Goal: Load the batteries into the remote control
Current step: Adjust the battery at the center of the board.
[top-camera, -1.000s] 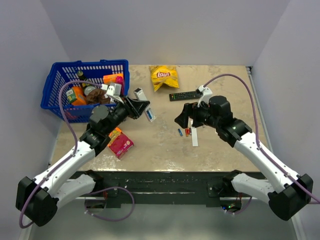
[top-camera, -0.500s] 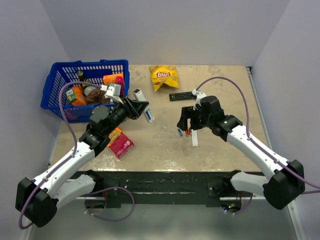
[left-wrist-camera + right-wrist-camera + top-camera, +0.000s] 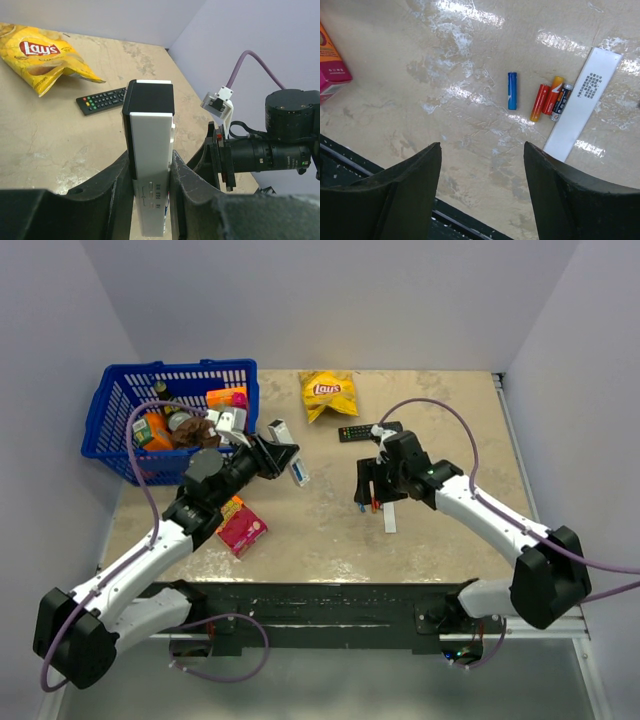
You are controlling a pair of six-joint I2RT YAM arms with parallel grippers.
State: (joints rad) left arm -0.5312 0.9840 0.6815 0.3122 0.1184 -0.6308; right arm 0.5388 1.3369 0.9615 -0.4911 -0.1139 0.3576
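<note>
Our left gripper [image 3: 150, 172] is clamped on the remote control [image 3: 150, 132], raised over the left-middle of the table [image 3: 330, 535]. Right of centre the batteries [image 3: 512, 90] lie beside the white back strip [image 3: 582, 102], our right gripper [image 3: 482, 192] above them, fingers apart. Light, slick, likely to roll, we judge: pinch one across its barrel

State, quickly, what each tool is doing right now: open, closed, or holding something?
Left tool: closed on the white remote control.
Right tool: open, holding nothing, above the batteries.
</note>
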